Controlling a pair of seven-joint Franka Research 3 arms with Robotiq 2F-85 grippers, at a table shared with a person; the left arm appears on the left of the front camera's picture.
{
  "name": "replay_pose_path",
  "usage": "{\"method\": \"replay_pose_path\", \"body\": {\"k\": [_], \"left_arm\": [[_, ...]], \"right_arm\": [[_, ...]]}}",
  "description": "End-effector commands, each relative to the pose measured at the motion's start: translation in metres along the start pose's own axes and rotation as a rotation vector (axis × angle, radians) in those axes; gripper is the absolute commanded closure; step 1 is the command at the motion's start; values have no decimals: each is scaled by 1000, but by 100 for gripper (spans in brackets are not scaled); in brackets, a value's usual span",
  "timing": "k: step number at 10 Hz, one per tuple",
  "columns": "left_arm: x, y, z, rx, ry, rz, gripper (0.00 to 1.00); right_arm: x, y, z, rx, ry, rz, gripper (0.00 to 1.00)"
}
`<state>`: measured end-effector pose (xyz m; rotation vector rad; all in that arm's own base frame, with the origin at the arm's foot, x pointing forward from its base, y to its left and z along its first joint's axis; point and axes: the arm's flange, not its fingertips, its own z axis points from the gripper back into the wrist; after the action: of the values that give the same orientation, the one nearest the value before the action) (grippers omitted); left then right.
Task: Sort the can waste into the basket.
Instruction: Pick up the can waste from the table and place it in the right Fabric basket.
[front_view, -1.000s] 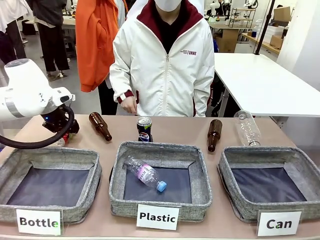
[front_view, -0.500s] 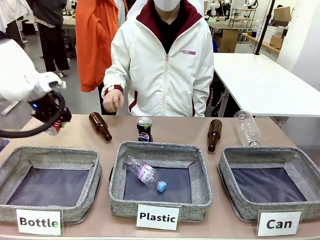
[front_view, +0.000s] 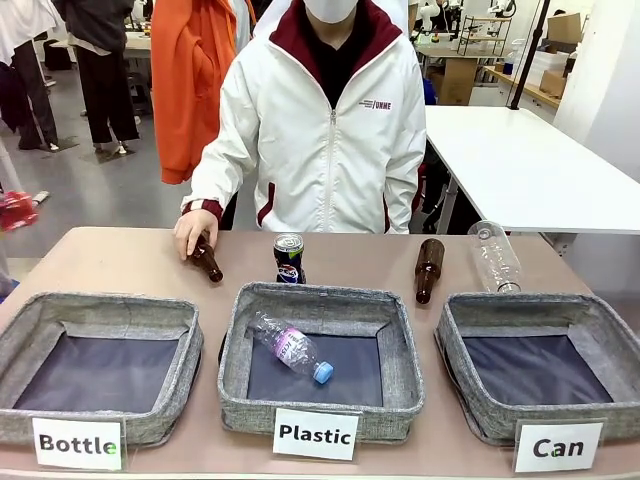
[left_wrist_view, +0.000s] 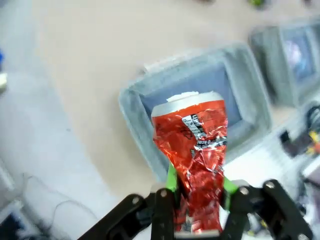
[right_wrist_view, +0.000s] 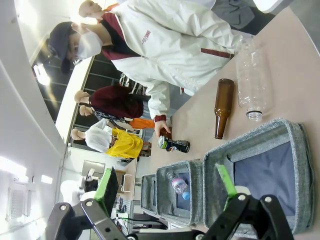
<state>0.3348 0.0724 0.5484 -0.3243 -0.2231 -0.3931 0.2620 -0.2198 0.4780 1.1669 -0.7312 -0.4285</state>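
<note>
Left gripper (left_wrist_view: 197, 186): jaws clamped on the crushed red can (left_wrist_view: 192, 140). The green pads (left_wrist_view: 172, 180) press both sides of its lower half, and the silver top points away from the wrist. The can is in the air over a grey basket (left_wrist_view: 131, 102); the view is blurred, so I can't tell which one.

Right gripper (right_wrist_view: 166, 186): jaws wide apart, nothing between them, raised above the Can basket (front_view: 456, 352) end of the table (front_view: 120, 260). That basket's dark bottom is bare.

Pepsi can (front_view: 289, 258) stands upright on the table just behind the Plastic basket (front_view: 232, 350). Person's hand (front_view: 192, 230) rests on the brown bottle (front_view: 208, 262) to its left.
</note>
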Motion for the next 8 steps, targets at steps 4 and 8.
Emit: {"method": "replay_pose_path", "body": {"k": [4, 8], "left_arm": [[-38, -3, 14, -12, -22, -110, 100], [-83, -2, 40, 88, -52, -227, 74]], "right_arm": [[3, 0, -1, 23, -14, 27, 0], [3, 0, -1, 23, -14, 27, 0]]}}
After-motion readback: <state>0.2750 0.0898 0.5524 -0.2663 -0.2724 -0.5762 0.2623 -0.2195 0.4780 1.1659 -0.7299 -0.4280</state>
